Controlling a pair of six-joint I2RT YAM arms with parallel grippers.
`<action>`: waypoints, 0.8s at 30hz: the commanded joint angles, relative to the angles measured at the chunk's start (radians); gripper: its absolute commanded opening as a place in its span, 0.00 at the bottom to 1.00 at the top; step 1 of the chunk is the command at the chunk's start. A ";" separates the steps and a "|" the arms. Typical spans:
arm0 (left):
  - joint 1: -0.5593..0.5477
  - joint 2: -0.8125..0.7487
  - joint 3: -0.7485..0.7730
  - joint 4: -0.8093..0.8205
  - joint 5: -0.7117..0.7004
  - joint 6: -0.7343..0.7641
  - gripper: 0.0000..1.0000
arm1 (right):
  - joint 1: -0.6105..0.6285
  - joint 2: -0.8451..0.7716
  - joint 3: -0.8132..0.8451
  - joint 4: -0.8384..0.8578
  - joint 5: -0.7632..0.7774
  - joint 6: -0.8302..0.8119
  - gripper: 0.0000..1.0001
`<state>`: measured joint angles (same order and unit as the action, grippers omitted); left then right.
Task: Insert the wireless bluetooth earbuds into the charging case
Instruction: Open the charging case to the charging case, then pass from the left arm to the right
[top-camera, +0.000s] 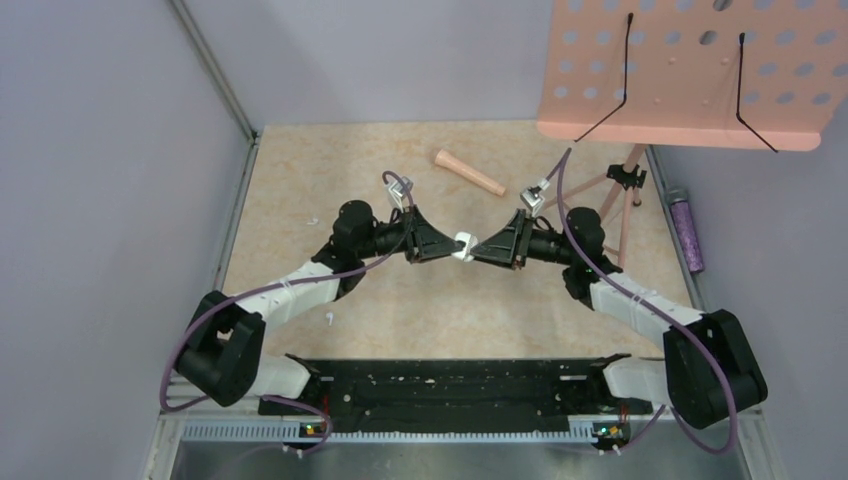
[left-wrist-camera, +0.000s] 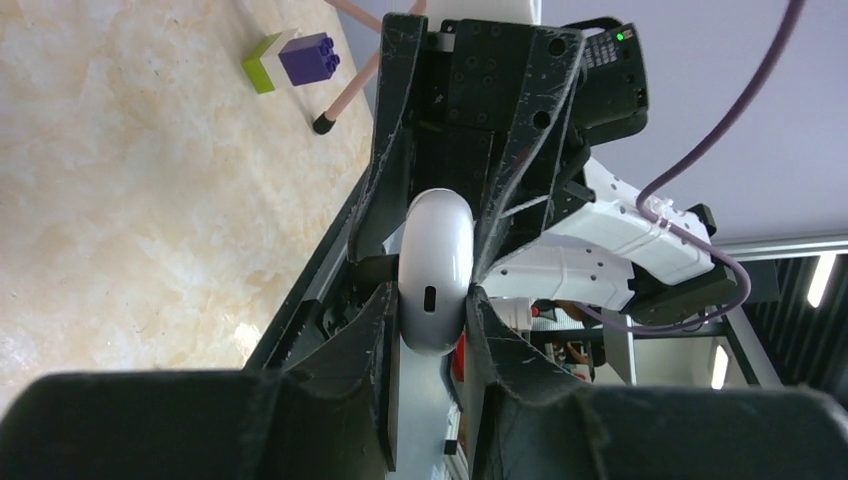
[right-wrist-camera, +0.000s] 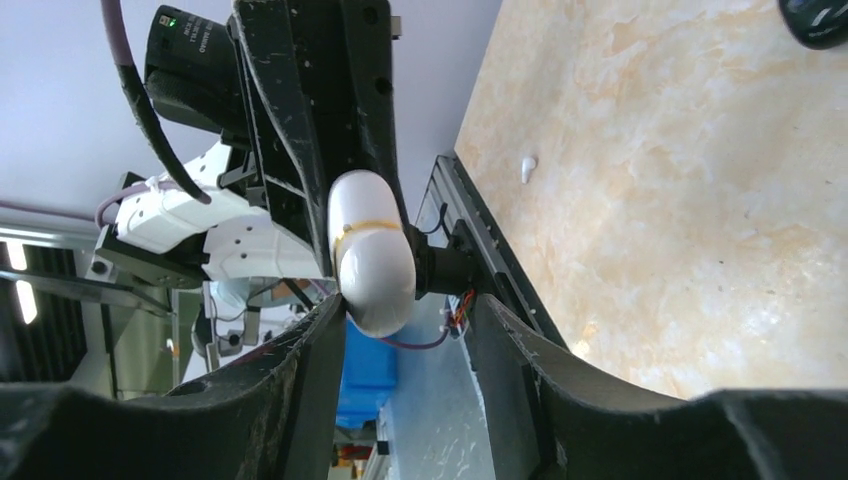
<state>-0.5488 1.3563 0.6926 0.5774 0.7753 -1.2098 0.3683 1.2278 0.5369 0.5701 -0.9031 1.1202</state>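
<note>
The left jaws clamp the case (top-camera: 462, 246) above the counter (top-camera: 300, 180); the right jaws stand open around its other end. An earbud (top-camera: 328, 319) lies well left of the case.

We find the charging case (top-camera: 462, 246) over the middle of the table (top-camera: 290, 190), between the left gripper (top-camera: 450, 245) on its left and the right gripper (top-camera: 478, 248) on its right. One earbud (top-camera: 328, 319) lies on the table, nearer us and well left of the case. Behind the grippers lies a tapered peg (top-camera: 468, 172). A stand (top-camera: 680, 70) is at the right rear, and a cylinder (top-camera: 686, 232) lies along the table's right edge.
</note>
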 joint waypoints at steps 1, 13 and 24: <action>0.023 -0.073 0.002 0.145 0.019 -0.036 0.00 | -0.048 -0.019 -0.057 0.094 0.001 0.052 0.48; 0.034 -0.075 0.002 0.204 0.024 -0.085 0.00 | -0.053 -0.006 -0.115 0.452 -0.040 0.217 0.50; 0.045 0.023 -0.006 0.575 0.065 -0.406 0.00 | -0.053 0.149 -0.159 1.153 0.018 0.484 0.58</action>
<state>-0.5102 1.3598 0.6907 0.9230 0.8143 -1.4731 0.3222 1.3258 0.3737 1.3224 -0.9184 1.4960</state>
